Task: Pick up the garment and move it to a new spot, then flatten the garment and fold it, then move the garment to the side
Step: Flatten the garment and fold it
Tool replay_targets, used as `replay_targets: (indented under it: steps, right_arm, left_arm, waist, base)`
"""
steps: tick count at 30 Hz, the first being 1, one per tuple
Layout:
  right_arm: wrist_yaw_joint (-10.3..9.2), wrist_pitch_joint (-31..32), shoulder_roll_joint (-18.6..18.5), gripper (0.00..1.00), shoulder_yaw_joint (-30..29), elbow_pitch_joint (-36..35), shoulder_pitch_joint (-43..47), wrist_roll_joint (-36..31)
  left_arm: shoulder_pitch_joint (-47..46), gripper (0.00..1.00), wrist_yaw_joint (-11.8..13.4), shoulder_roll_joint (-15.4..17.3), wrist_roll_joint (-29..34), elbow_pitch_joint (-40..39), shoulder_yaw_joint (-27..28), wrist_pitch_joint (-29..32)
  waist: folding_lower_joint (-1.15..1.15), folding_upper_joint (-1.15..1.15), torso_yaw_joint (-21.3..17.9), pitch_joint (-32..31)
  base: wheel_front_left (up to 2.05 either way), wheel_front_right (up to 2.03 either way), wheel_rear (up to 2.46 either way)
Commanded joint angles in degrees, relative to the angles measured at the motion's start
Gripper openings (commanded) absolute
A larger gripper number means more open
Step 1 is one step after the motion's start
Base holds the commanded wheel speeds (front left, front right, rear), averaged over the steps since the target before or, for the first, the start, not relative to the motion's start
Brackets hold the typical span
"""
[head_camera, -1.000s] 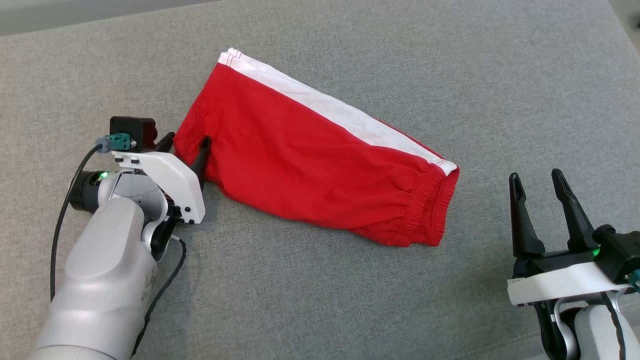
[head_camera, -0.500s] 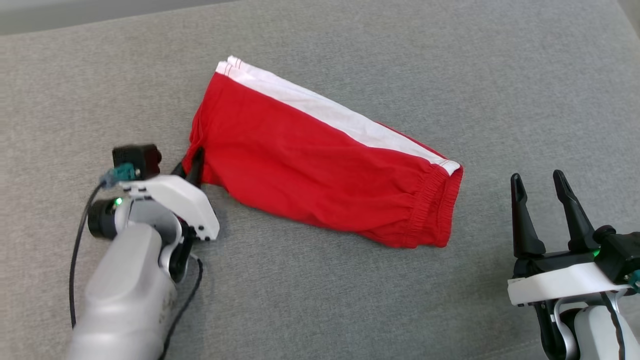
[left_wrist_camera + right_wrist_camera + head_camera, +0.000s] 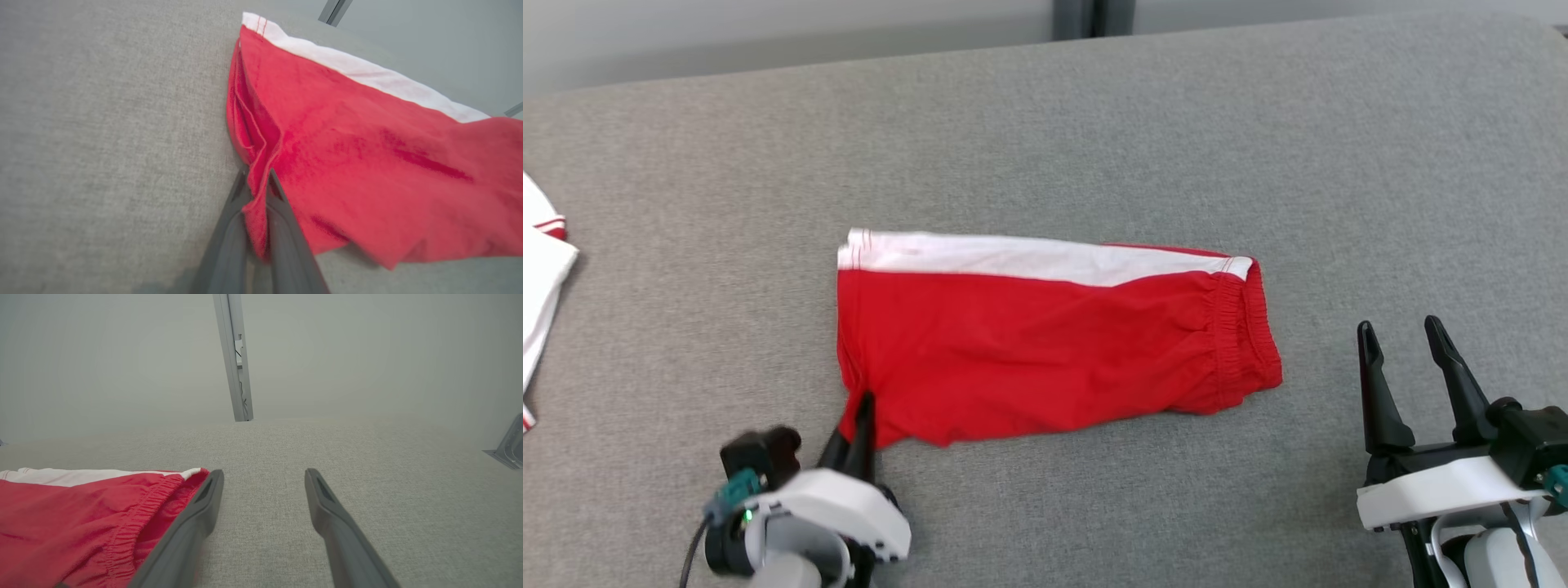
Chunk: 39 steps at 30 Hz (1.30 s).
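The garment (image 3: 1045, 343) is a pair of red shorts with a white side stripe, lying folded across the middle of the grey fabric surface (image 3: 1094, 122). Its elastic waistband (image 3: 1245, 335) points right. My left gripper (image 3: 859, 402) is shut on the garment's near left corner; in the left wrist view red cloth (image 3: 359, 155) bunches between the two fingers (image 3: 229, 228). My right gripper (image 3: 1405, 339) stands open at the lower right, apart from the waistband and holding nothing. In the right wrist view the waistband (image 3: 139, 514) lies just left of the open fingers (image 3: 192, 522).
A white piece of cloth with red trim (image 3: 539, 269) lies at the left edge of the head view. A pale wall and a grey metal post (image 3: 237, 359) stand behind the far edge of the surface.
My left gripper closed on the garment's corner and drew it toward me, swinging the garment from a diagonal to lying level. The head camera has also shifted. The right gripper stayed open.
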Motion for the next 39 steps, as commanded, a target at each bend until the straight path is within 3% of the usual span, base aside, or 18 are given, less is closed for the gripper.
replay_targets:
  steps: [1,5,6,7,14,22,39]
  right_arm:
    - [0.12,0.1,-0.4,1.0,-0.2,0.1,0.4,-0.1]
    - [0.12,0.3,-0.3,1.0,-0.5,0.1,1.1,-0.1]
    - [0.12,0.5,-0.3,1.0,-0.5,0.1,1.1,-0.2]
    - [0.12,0.7,-0.3,1.0,-0.5,0.1,1.1,-0.3]
    - [0.12,1.2,-0.8,1.0,-0.7,-0.8,0.2,-2.2]
    - [0.12,1.8,-1.0,1.0,-1.2,-1.4,0.0,-3.3]
    - [0.12,3.1,-0.9,1.0,-3.1,-1.7,2.2,-3.4]
  left_arm:
    - [3.3,0.0,0.8,0.0,-0.6,0.4,-0.4,1.3]
    - [6.6,0.0,2.5,-0.2,-0.3,-6.3,-1.3,1.8]
    - [6.6,0.6,2.6,0.0,0.1,-8.1,-1.3,1.0]
    - [7.0,1.0,2.6,0.1,0.2,-9.2,-1.3,0.8]
    - [5.8,1.0,5.1,2.0,5.5,-16.4,1.1,-5.7]
    - [5.1,1.0,7.1,4.8,13.8,-23.1,3.5,-6.2]
    - [5.8,1.0,5.9,6.2,14.0,-22.3,2.2,-4.7]
  waist:
    - [0.0,0.0,0.8,-0.9]
    - [0.0,0.0,1.4,-1.5]
    - [0.0,0.0,1.5,-1.5]
    - [0.0,0.0,1.5,-1.5]
    - [0.0,0.0,1.0,-1.8]
    - [0.0,0.0,1.7,-3.6]
    - [0.0,0.0,4.1,-5.0]
  base:
    - [0.0,0.0,0.0]
    - [0.0,0.0,0.0]
    - [0.0,0.0,0.0]
    - [0.0,0.0,0.0]
    - [0.0,0.0,0.0]
    - [0.0,0.0,0.0]
    - [0.0,0.0,0.0]
